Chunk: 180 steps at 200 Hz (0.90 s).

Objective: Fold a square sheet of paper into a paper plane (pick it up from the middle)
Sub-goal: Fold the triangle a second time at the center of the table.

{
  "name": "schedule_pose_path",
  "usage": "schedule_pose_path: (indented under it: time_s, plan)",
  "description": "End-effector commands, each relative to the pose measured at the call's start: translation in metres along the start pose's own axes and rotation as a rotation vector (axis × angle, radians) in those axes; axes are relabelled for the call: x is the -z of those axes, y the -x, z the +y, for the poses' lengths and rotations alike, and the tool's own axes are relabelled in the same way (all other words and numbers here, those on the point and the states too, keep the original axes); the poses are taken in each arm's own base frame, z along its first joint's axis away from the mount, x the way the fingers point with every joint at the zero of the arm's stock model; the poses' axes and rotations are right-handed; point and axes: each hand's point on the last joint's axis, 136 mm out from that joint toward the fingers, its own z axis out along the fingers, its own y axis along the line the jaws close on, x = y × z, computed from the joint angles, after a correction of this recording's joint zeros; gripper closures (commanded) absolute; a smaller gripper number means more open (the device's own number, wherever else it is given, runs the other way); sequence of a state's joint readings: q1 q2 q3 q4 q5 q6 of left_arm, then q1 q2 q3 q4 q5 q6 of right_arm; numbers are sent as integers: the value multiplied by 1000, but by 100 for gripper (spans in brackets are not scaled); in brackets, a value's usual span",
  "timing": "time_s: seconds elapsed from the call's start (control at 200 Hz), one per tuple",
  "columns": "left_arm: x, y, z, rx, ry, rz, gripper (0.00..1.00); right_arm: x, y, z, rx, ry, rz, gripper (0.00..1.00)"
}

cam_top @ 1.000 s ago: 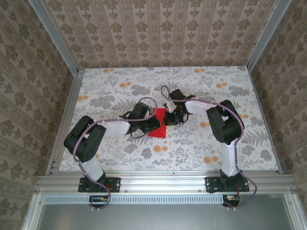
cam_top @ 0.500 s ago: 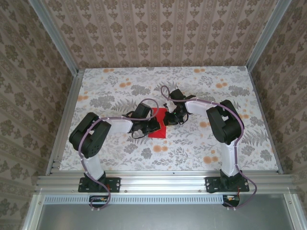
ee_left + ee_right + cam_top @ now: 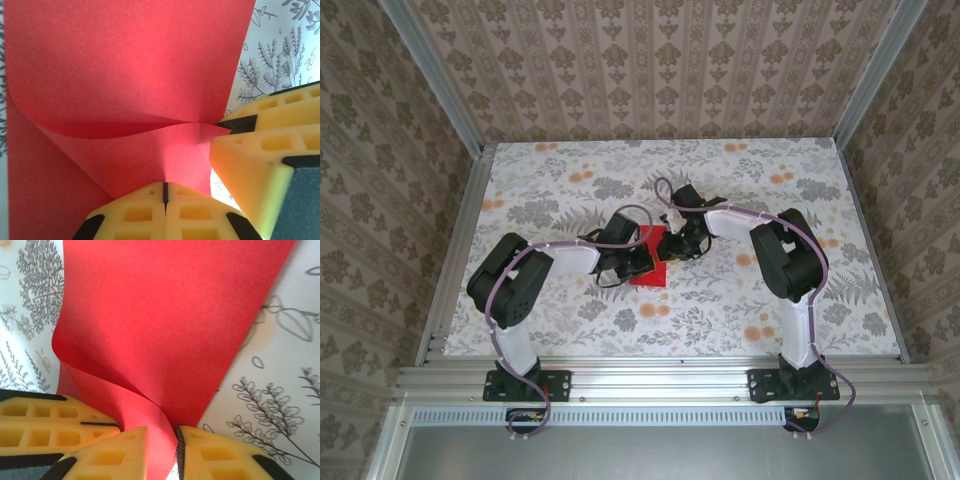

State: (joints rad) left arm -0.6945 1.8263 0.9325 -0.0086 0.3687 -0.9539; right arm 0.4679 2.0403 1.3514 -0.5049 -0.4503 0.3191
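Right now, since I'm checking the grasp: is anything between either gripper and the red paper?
Nothing visible does. The left gripper is shut on the red sheet of paper, and the sheet passes between the fingers of the right gripper, right beside that pinch, above the floral table.

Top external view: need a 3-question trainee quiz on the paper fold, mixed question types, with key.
1. Multiple choice. The bright red paper sheet lies: A) in the far left corner; B) mid-table, between the left end effector and the right end effector; C) off the table.
2. True or false: the left end effector is shut on the bright red paper sheet.
3. Fill in: the flat pale tabletop carries a ___ print.
Key: 1 B; 2 true; 3 floral.
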Motion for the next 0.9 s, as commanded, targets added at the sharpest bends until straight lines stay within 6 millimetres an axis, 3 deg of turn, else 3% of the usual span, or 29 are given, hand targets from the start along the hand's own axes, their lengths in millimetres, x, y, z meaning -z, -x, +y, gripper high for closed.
schedule_pose_path:
  time_s: [0.0, 0.09, 0.205, 0.39, 0.615, 0.895]
  plan:
    - [-7, -23, 44, 57, 175, 80, 95, 40, 22, 11, -26, -33, -122, 74]
    - [-7, -25, 47, 63, 201, 88, 96, 54, 19, 11, -51, -48, -162, 75]
    - [-9, -26, 48, 65, 205, 97, 96, 57, 0, 12, -65, -61, -155, 81]
    - [-12, -26, 46, 61, 201, 105, 97, 35, -38, 36, -81, 39, -49, 92]
    - [-13, -27, 46, 63, 192, 109, 98, 10, -57, 48, -103, 91, 15, 95]
    - [-14, -28, 47, 64, 187, 110, 98, -10, -69, 31, -129, 35, 60, 95]
